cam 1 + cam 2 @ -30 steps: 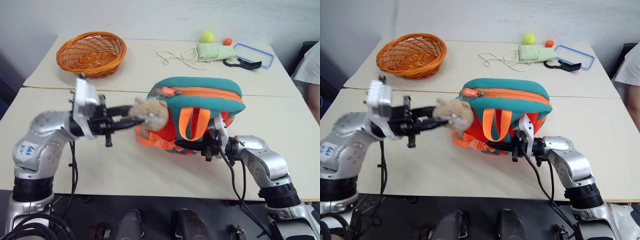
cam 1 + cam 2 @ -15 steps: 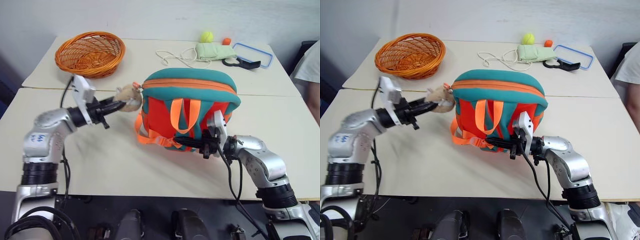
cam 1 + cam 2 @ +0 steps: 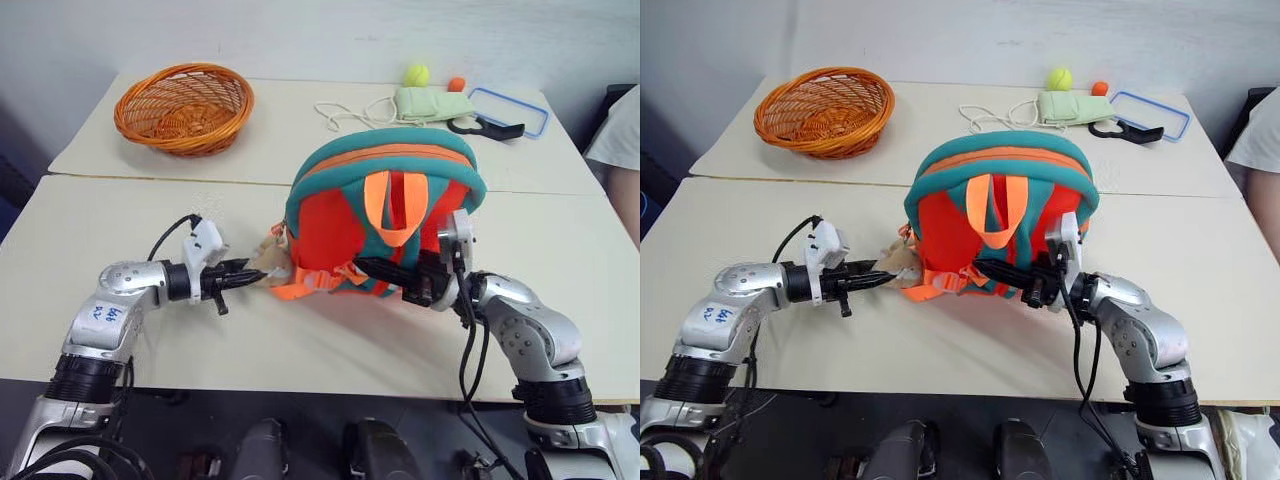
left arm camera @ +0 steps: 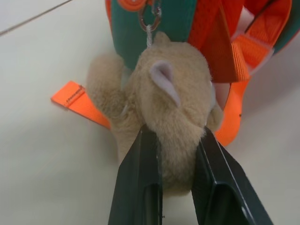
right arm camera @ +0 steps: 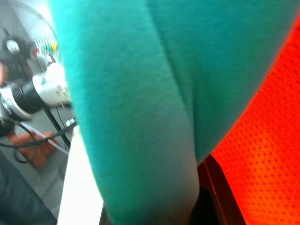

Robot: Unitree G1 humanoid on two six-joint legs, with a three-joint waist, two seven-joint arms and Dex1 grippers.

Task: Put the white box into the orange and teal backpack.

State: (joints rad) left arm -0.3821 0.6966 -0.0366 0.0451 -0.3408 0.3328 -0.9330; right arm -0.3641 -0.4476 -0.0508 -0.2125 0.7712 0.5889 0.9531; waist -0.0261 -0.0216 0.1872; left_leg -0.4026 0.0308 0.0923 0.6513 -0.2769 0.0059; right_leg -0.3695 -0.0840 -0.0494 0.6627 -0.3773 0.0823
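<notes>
We are pinching the tan plush cat charm (image 4: 164, 108) between our left gripper (image 4: 174, 140) fingers, while our right gripper (image 3: 372, 268) is clamping narrowly on the small teal backpack with orange front panel and straps (image 3: 385, 205), which is standing upright on the pale table (image 3: 250, 340)

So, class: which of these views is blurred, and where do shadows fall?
Right wrist view: soft, the backpack too close to focus. Left wrist view: sharp on the plush charm. Eye views: even light, faint shadow on the table under the backpack, slight blur at the left gripper.
</notes>
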